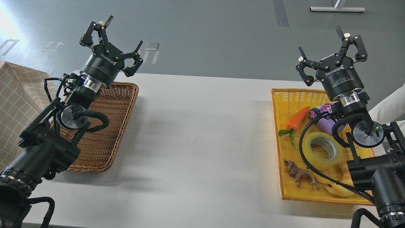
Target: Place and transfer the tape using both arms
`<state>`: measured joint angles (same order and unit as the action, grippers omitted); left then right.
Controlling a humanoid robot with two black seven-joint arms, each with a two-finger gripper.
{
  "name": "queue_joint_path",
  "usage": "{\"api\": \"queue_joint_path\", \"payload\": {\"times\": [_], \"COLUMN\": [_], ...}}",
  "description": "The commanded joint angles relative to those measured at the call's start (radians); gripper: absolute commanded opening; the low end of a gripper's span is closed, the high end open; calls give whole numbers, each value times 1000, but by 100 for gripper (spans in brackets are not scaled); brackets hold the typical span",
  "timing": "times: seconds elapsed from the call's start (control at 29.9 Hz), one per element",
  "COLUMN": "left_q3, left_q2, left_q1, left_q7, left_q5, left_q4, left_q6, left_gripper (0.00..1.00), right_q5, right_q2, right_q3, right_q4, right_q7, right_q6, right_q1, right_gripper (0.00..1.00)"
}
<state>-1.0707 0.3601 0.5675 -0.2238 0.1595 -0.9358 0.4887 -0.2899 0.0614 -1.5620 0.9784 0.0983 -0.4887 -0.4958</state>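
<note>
The left gripper (111, 37) is raised above the far edge of the table (196, 136), with its fingers spread wide apart and nothing between them. Under its arm lies a brown wicker basket (104, 139), which sits on the left side of the table; the arm covers a part of this basket. Beside the basket, at the left border, there is a beige cloth (17, 101) with a white grid pattern.

The right gripper (330, 47) is also raised, with its fingers spread apart and holding nothing. It hangs over the far end of a yellow basket (278, 139) on the right side of the table. The two grippers are well apart from each other.

The tape (322, 151) lies inside the yellow basket, about in the middle of it, near the right arm. It lies nearly flat on one face, so the hole of its core points up and is a little tilted toward the camera. A black cable (304, 158) of the right arm crosses in front of its left edge.

Around the tape in the same basket are an orange toy carrot (297, 119) with green leaves, a purple object (326, 125), a small can (320, 110), a brown toy lion (299, 174) and a yellow croissant-shaped toy (340, 189). The lion is just beside the near side of the tape.
</note>
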Motion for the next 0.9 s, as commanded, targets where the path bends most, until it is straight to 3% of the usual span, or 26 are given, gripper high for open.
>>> {"api": "queue_joint_path", "payload": {"times": [0.0,0.87], "left_q3": [0,-2], "left_q2": [-1,0], "left_q1": [0,2], "left_q7": [0,0], "left_q5": [0,0], "left_q4": [0,-8], "left_q6": [0,0], "left_gripper": [98,98], "right_q5": [0,0], "right_q2": [0,1], "right_q3": [0,0], "right_q4": [-1,2], "right_q7": [0,0], "right_q6": [0,0], "right_q1": [0,0], "right_gripper": [100,100]}}
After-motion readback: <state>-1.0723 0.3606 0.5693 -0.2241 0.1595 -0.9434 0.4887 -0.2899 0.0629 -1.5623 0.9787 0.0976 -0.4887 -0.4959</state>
